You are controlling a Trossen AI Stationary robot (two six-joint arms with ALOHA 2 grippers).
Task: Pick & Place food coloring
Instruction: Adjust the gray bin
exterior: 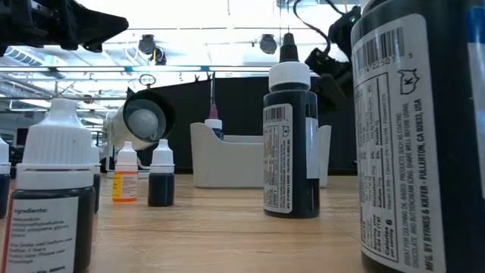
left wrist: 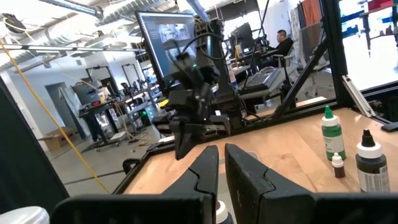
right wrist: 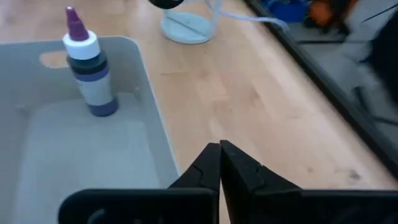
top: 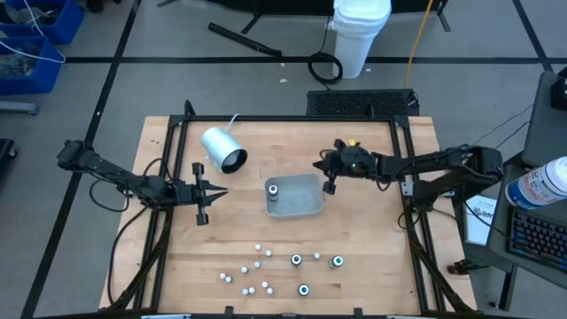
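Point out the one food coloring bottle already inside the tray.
The purple-tipped bottle standing upright in the grey tray; all the other bottles still sit on the table's near edge.

Bare wood separates the tray [top: 301, 209] from the scattered food coloring [top: 266, 266].

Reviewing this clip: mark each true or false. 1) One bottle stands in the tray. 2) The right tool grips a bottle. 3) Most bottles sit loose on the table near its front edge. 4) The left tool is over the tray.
1) True: one food coloring bottle stands upright in the grey tray.
2) False: the right tool is shut and empty, just beside the tray.
3) True: the loose bottles are scattered on the wooden table.
4) False: the left tool hangs over bare table between tray and table edge, near the white cylinder.
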